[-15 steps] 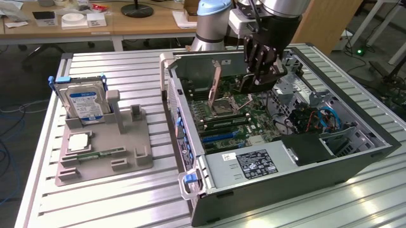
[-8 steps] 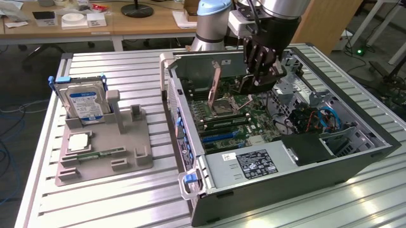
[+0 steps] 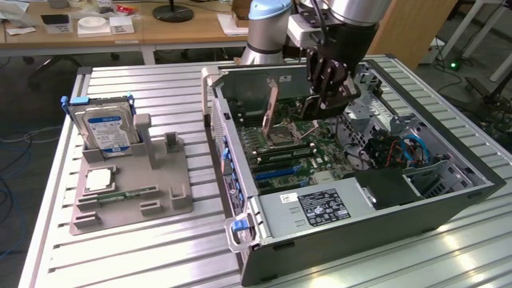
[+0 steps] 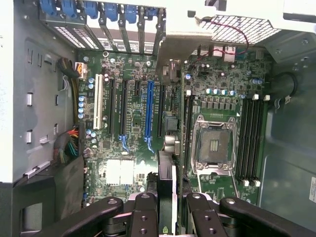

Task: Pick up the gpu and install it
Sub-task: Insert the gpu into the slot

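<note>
In the wrist view the hand (image 4: 167, 210) is cut off by the picture's edge and covers the near end of the gpu (image 4: 167, 185), while in the exterior view the arm hides the case's (image 3: 448, 207) far inner corner and the label (image 3: 324, 206) print is too small to read.

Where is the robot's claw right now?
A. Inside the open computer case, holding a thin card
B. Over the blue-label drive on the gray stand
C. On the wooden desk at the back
A: the claw is down inside the open computer case, gripping a thin card above the green board.
</note>
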Robot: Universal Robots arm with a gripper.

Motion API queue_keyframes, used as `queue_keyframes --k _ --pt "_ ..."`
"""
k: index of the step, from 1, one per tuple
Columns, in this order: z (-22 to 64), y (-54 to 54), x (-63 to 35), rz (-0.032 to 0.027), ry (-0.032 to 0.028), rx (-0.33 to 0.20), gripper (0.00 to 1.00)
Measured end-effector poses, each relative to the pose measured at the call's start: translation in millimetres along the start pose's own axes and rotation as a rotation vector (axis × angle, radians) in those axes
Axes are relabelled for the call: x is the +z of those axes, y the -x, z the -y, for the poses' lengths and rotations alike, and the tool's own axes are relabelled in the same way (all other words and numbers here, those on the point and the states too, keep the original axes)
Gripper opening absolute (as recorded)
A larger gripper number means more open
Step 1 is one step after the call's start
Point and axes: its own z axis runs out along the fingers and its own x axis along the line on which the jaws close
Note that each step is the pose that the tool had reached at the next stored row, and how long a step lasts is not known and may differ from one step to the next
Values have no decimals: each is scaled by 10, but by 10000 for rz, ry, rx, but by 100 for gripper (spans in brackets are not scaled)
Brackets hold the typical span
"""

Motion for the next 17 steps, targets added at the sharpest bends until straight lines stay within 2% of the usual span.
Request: queue_keyframes --k 17 --pt "-1 -2 39 2 -1 0 27"
